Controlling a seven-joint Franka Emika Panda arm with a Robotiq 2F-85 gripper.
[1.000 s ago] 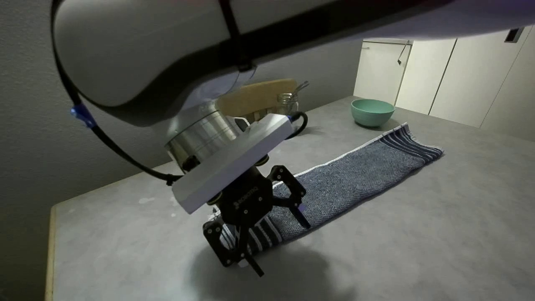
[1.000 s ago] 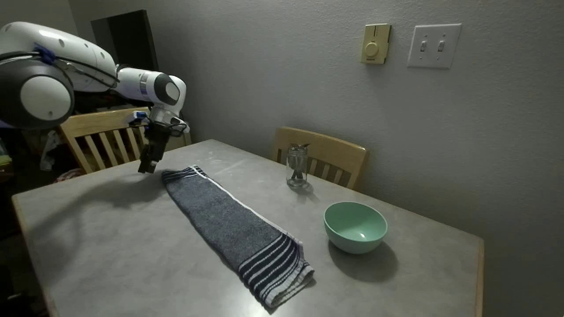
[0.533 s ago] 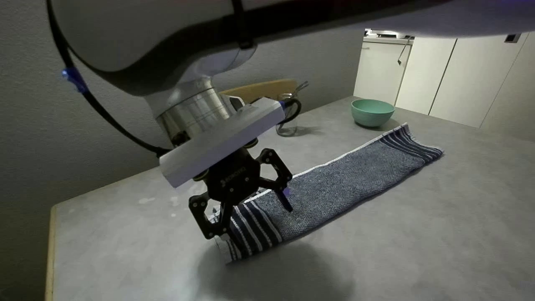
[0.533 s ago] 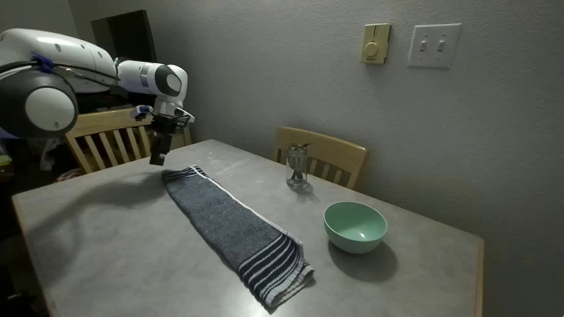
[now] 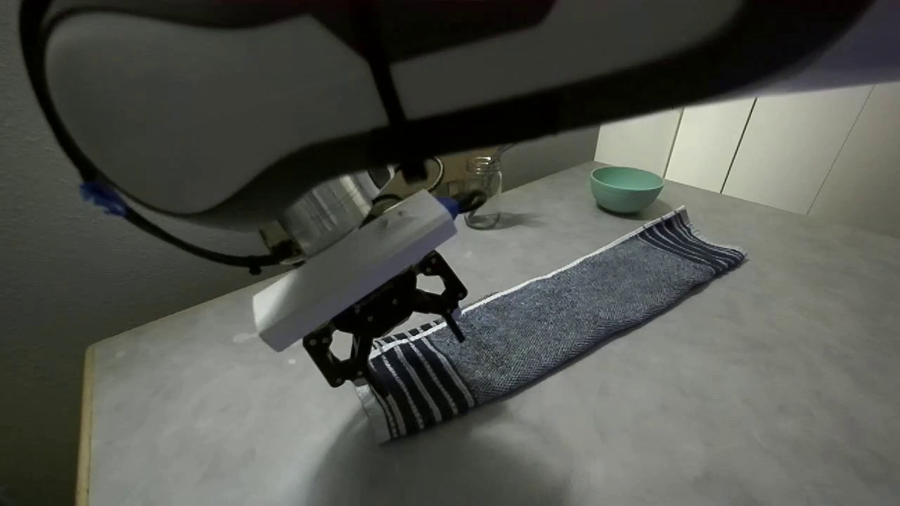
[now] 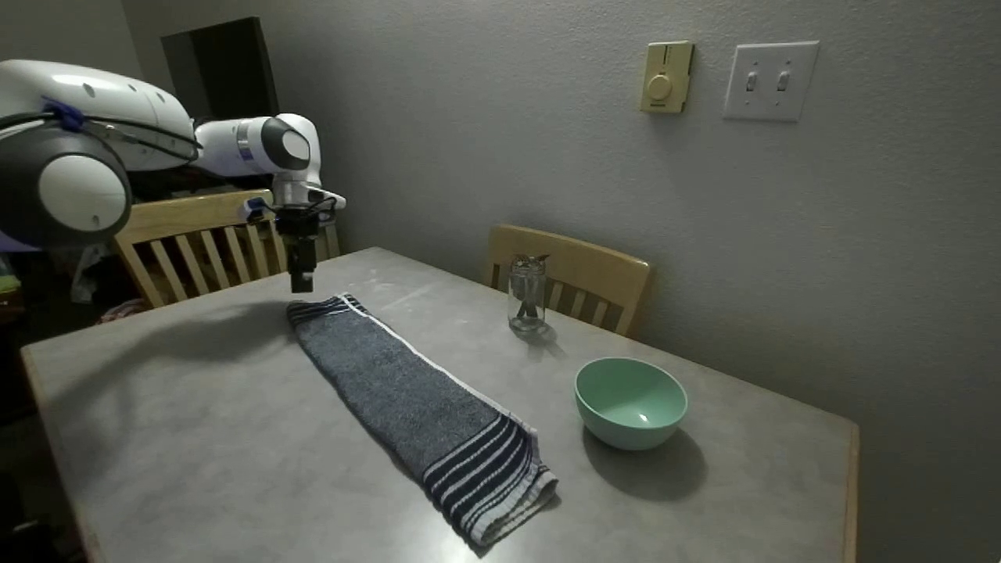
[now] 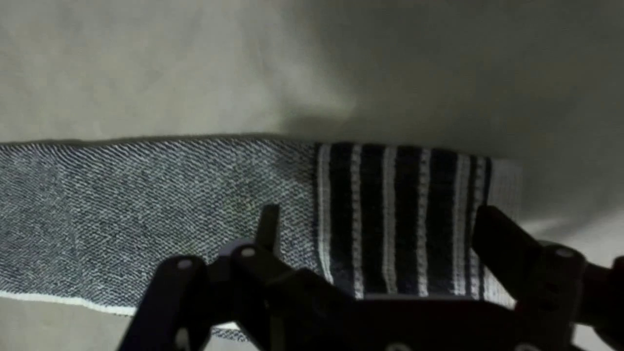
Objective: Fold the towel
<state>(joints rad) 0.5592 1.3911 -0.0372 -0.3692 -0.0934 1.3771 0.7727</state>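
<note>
Along the desk (image 6: 195, 438) stretches the towel (image 6: 407, 403), the parted, empty jaws hanging near one striped end (image 7: 404, 214), their opening in line with its long axis, most of its length reaching away.

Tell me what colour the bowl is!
The bowl is mint green, seen best in an exterior view.
</note>
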